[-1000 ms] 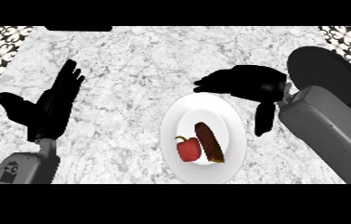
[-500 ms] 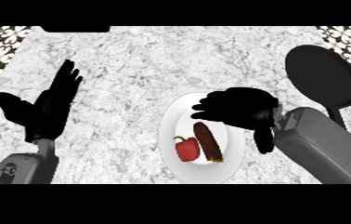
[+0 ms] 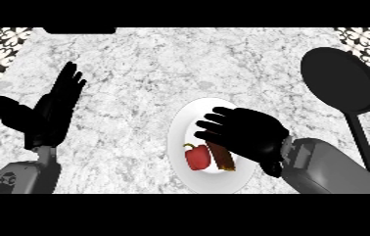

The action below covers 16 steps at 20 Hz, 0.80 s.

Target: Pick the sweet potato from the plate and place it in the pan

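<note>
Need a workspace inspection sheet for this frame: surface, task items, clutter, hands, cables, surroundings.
Surface: grey-white marbled counter.
Job's things: sweet potato on the white plate, upper end hidden under the right hand; black pan at the right edge, handle toward the robot.
Clutter: red bell pepper on the plate, left of the sweet potato.
Hands: right hand over the plate, fingers extended, contact not visible; left hand open, resting at left.
Cables: nothing seen.
Surroundings: patterned tiles at the top corners.
</note>
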Each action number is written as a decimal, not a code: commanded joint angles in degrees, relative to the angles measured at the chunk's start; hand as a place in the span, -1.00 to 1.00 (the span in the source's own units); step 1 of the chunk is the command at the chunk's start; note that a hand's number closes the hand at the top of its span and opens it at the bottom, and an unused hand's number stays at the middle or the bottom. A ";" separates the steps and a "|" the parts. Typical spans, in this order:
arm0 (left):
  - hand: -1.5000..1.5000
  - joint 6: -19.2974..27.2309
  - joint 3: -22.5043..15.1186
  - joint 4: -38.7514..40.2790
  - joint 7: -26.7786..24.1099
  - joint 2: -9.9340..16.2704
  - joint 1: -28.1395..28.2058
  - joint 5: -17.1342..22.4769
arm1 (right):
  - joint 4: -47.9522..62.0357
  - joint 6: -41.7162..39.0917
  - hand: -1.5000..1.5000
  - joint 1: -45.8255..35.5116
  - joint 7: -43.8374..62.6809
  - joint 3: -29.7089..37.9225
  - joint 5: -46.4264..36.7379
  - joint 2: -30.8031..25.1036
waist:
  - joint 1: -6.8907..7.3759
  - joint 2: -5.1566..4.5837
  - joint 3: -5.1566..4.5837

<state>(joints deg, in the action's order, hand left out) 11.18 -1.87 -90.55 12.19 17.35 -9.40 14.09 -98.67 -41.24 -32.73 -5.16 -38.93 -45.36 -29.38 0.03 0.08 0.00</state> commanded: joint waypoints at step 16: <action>0.00 -2.75 2.51 0.36 -0.46 -3.89 -0.32 -4.39 | 7.41 -0.93 -1.00 5.39 -1.57 1.76 -16.11 12.37 | 0.09 -0.07 0.00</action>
<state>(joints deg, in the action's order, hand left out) 8.86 -0.14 -90.54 11.71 13.98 -9.17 10.74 -92.50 -42.04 -28.60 -4.78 -38.50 -59.54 -18.83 0.19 -0.01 0.00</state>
